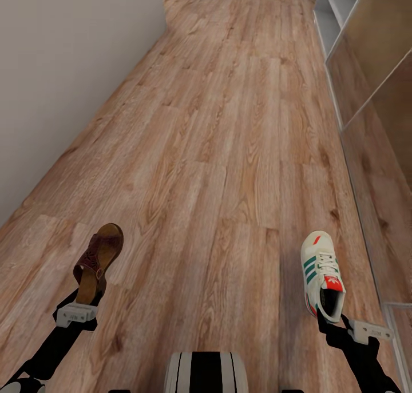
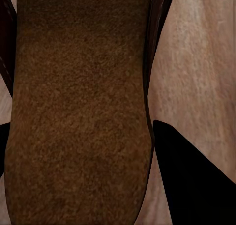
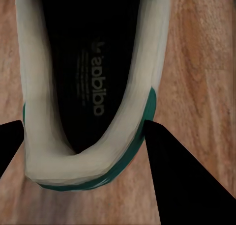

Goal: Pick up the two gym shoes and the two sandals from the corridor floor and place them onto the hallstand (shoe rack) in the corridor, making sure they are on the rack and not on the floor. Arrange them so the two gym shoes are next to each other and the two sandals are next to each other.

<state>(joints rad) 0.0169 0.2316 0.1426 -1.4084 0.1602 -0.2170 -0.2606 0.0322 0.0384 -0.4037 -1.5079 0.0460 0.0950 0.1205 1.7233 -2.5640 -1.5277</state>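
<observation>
Your left gripper (image 1: 86,301) has its jaws clamped on the heel end of a sandal (image 1: 99,259), the maroon strap and tan footbed pointing away from you, toe forward, held above the corridor floor (image 1: 217,153) at the lower left of the head view. In the left wrist view the footbed of that sandal (image 2: 78,112) runs straight out along the gripper, with two dark fingers (image 2: 196,181) showing beside its edges and the wood planks (image 2: 196,63) past it. Your right gripper (image 1: 331,323) grips a gym shoe (image 1: 322,273) by its heel, the shoe lying toe forward, laces and red-orange tongue label up, green stripes on its side. The right wrist view looks into the opening of that gym shoe (image 3: 93,87), its dark insole printed with a brand name, the cream heel collar and green trim pinched between the black fingers (image 3: 187,181). The hallstand (image 1: 343,15) stands along the right side of the corridor, well ahead of both shoes, its pale frame and open compartments visible at the upper right. A plain grey wall (image 1: 63,72) lines the left side.
</observation>
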